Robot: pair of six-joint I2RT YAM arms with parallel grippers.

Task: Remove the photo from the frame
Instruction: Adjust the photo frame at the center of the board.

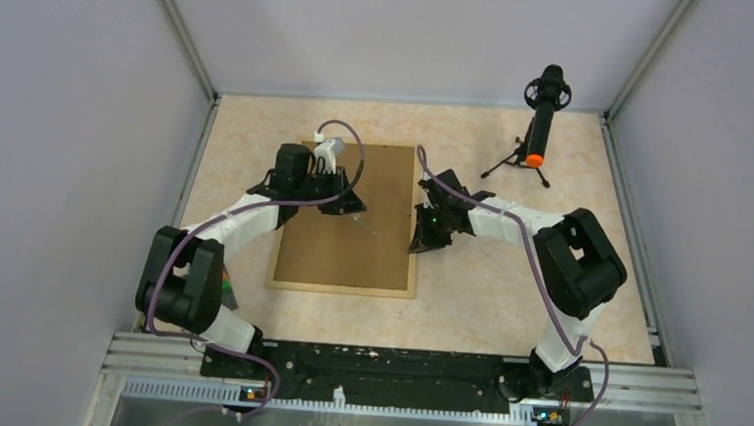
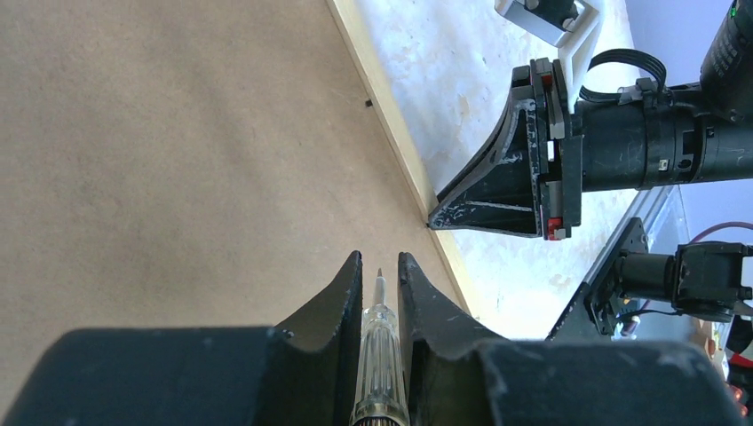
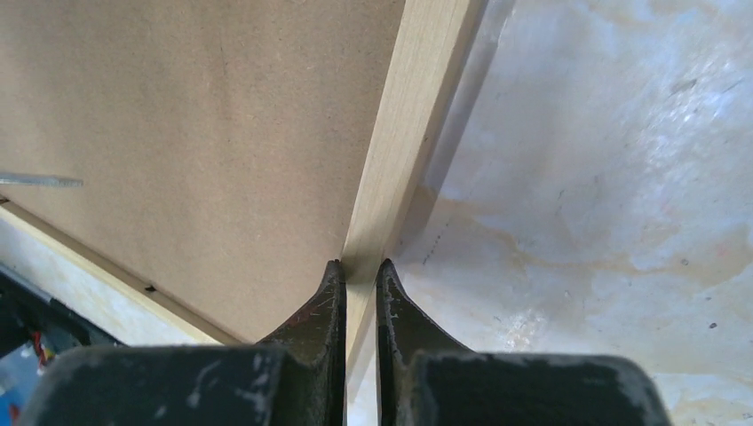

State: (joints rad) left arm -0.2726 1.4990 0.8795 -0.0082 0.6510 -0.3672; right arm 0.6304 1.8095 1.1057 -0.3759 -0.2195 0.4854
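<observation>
The frame (image 1: 351,246) lies face down in the middle of the table, its brown fibreboard back (image 2: 178,160) up and its light-wood rim (image 3: 417,115) around it. The photo is hidden under that board. My left gripper (image 2: 380,257) is over the board's upper part, shut on a clear-handled screwdriver (image 2: 382,346) whose tip points toward the right rim. My right gripper (image 3: 360,264) is shut on the frame's right rim, one finger on the board side and one on the table side. The left wrist view also shows the right gripper (image 2: 435,222) at the rim.
A black microphone with an orange band (image 1: 543,114) stands on a small tripod at the back right. Grey walls enclose the table on three sides. An aluminium rail (image 1: 402,370) carrying both arm bases runs along the near edge.
</observation>
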